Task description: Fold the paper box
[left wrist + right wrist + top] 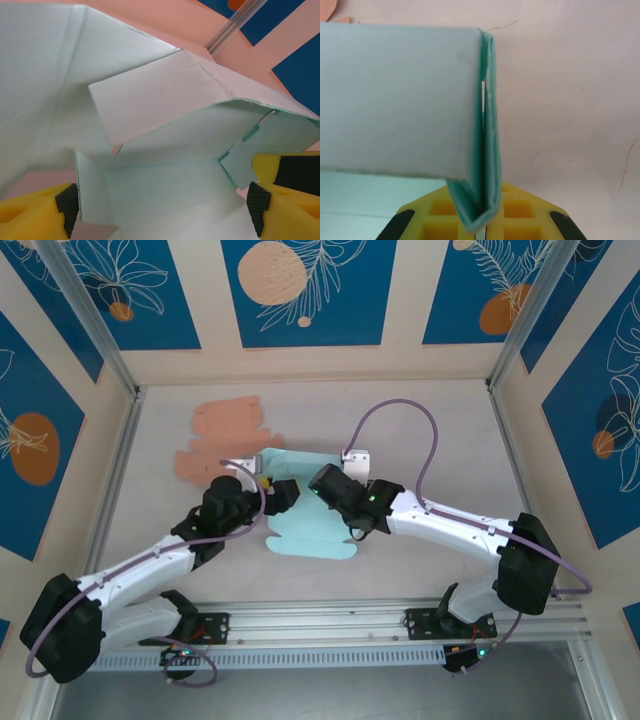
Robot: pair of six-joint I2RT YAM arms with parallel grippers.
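At the middle of the counter (440, 440), between the two arms, lies the teal paper box (305, 530), partly raised and not yet closed. Along one edge the right claw (482, 220) is clamped on a doubled side wall (487, 125). It pinches the two layers together, most likely to hold the crease and keep the box from sliding. Opposite it, the left claw (162, 207) stands wide apart with a corner of the box between its fingers. An inner flap (160, 95) and a slotted tab (240, 160) lie just ahead, so it seems placed to press that corner in. Nothing sits inside the half-formed box. A flat pink box blank (225, 440) lies apart, toward the far left.
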